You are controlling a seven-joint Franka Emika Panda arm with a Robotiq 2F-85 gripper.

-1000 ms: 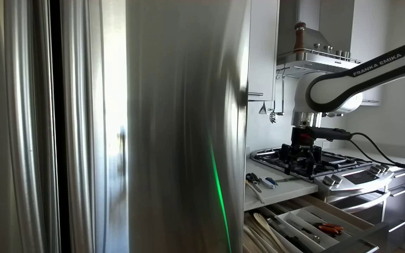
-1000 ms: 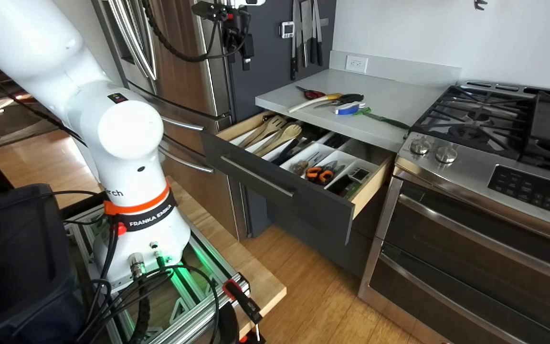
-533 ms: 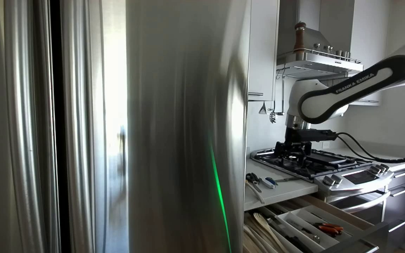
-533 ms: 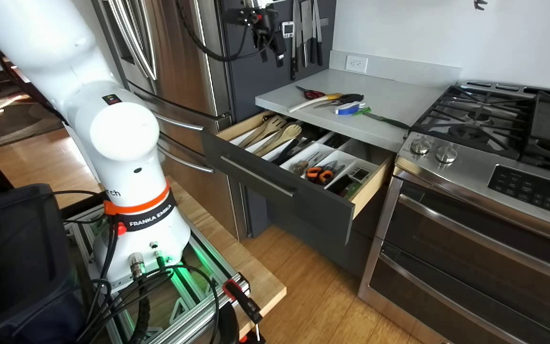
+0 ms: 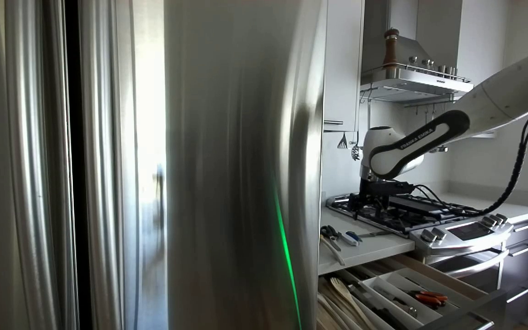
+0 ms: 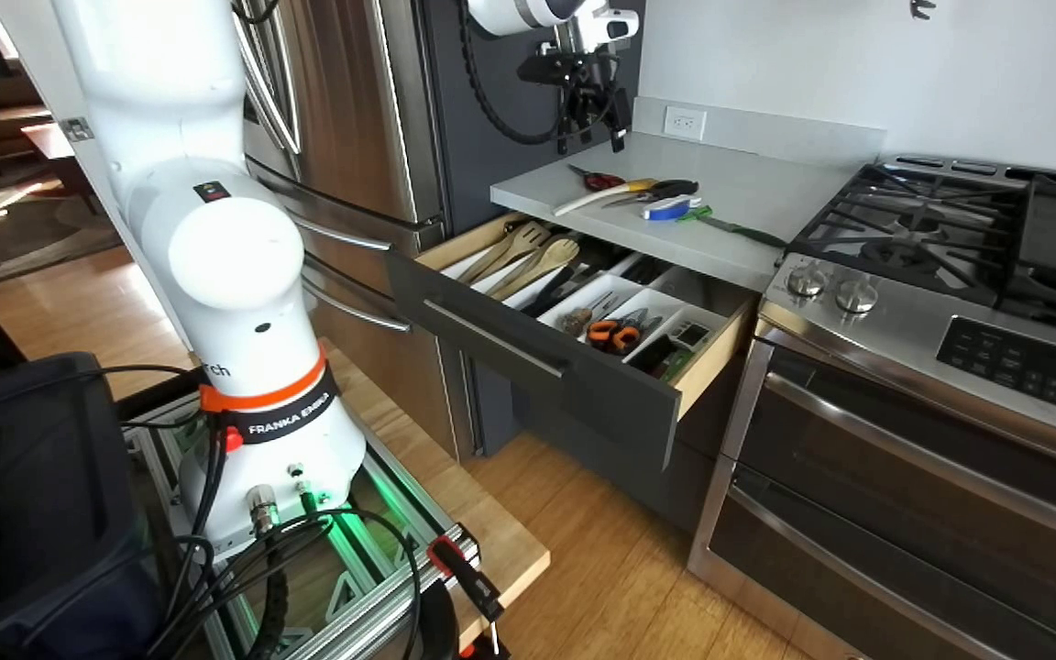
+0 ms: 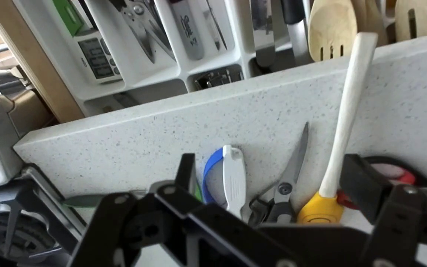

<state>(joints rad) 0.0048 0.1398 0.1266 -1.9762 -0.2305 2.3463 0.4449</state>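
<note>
My gripper (image 7: 271,174) is open and empty, its black fingers wide apart above the light speckled counter (image 7: 161,129). Below and between the fingers, in the wrist view, lie a blue and white hand tool (image 7: 234,178), grey shears with dark handles (image 7: 285,185) and a yellow-headed spatula with a white handle (image 7: 341,129). Red-handled scissors (image 7: 408,177) are partly hidden behind the right finger. A green-handled knife (image 7: 83,200) lies at the left, partly covered by the gripper. In both exterior views the gripper (image 6: 590,142) (image 5: 369,206) hangs above the counter, touching nothing visible.
An open drawer (image 6: 528,367) below the counter holds wooden utensils (image 6: 542,264), orange-handled scissors (image 6: 615,335) and a digital timer (image 7: 96,59) in white trays. A gas stove (image 6: 858,247) adjoins the counter. A steel fridge (image 5: 241,137) and hanging knives (image 6: 588,73) stand near the arm.
The arm has swung toward the counter and lowered. The gripper has gone from beside the fridge to above the counter's back, near the tools. The tools and drawer have not moved.
</note>
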